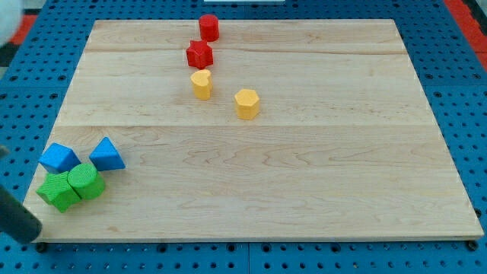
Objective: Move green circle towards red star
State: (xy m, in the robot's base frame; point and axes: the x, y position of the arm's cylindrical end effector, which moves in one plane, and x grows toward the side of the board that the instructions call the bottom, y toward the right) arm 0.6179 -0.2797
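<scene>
- The green circle (86, 181) sits near the tabletop's (304, 183) lower-left corner, touching a second green block (58, 192) on its left.
- Two blue blocks lie just above them: a cube-like one (58, 157) to the left and a triangle (106, 154) to the right.
- The red star (199, 54) lies well apart, near the view's top, below a red cylinder (209, 27).
- A yellow heart-like block (201, 84) sits just below the star; a yellow hexagon (246, 103) lies to its lower right.
- The dark rod enters at the view's lower left; its tip (29, 236) rests at the tabletop's edge, near the green blocks, touching none.
- The tool is a plain rod, with no jaws to part or close.
</scene>
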